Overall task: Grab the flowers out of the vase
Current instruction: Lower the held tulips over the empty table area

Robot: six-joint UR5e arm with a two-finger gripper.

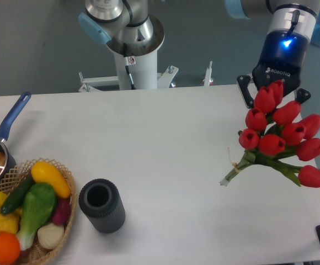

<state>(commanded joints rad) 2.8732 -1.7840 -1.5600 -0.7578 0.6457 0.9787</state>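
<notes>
The flowers (281, 138), a bound bunch of red tulips with green stems, hang in the air over the table's right side, stem ends pointing down-left. My gripper (273, 99) is right behind the blooms, which hide its fingertips; it is shut on the bunch. The vase (101, 205), a dark grey ribbed cylinder, stands empty near the front left, far from the gripper.
A wicker basket (66, 178) of vegetables and fruit sits at the front left corner beside the vase. A blue-handled saucepan (5, 130) lies at the left edge. The arm's white base column (135, 61) stands behind the table.
</notes>
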